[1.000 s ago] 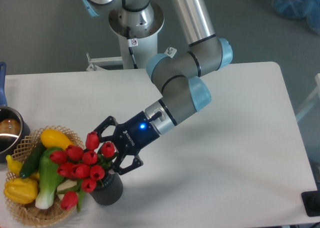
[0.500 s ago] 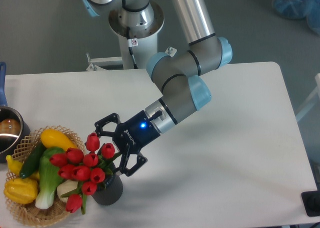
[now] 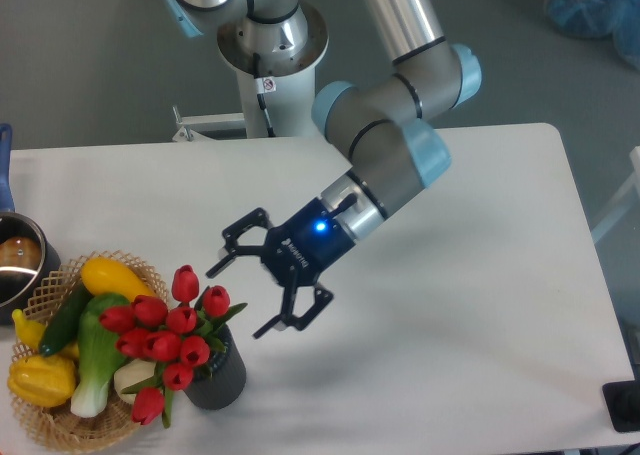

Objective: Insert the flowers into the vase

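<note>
Camera view shows your end effector [image 3: 262, 297] wide open and holding nothing, near the middle of the frame. Down and to the left of it, just apart, the flowers [image 3: 170, 337] stand in the vase [image 3: 218, 378] at the lower left. Their stems go down into the mouth and the red heads lean left, over the basket [image 3: 60, 430].

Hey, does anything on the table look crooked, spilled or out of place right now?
Only slightly. The bunch of red tulips sits in the small dark grey ribbed vase but leans left, its blooms overhanging the woven wicker basket of toy vegetables. Nothing looks spilled or damaged. The tool is open, clear of the flowers.
</note>
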